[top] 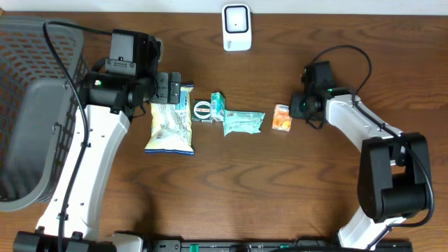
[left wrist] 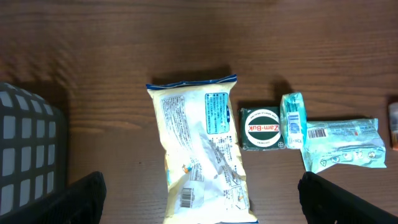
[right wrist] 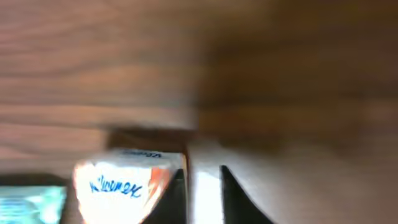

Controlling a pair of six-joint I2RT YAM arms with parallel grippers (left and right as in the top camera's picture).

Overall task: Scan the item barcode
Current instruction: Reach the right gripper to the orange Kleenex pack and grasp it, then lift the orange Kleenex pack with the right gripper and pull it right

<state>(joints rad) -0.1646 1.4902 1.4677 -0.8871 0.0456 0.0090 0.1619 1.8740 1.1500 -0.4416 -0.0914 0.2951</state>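
The grey basket (top: 35, 105) fills the left edge of the overhead frame, and the goods lie in a row across the middle of the tabletop (top: 231, 182).

The snack bag (top: 170, 126) is the largest item. It looks light, crinkly and slippery, with crushable contents, so it is best pinched at a sealed end. A barcode shows near its lower edge in the left wrist view. The left hand (top: 172, 87) hangs over the bag's upper end, fingers spread wide and holding nothing.

Right of the bag lie a teal wipes pack (top: 243, 121), a square dark green box and a small teal box (top: 218, 106). The white scanner (top: 236, 26) stands at top centre, well apart from the row.

The orange tissue pack (top: 281, 117) is the smallest item, at the row's right end. It is soft, light and squashable, so a gentle grip across its narrow sides should do. The right hand (top: 297, 112) sits just beside the pack's right edge. Its view is blurred, but its fingers are not pinching the pack.
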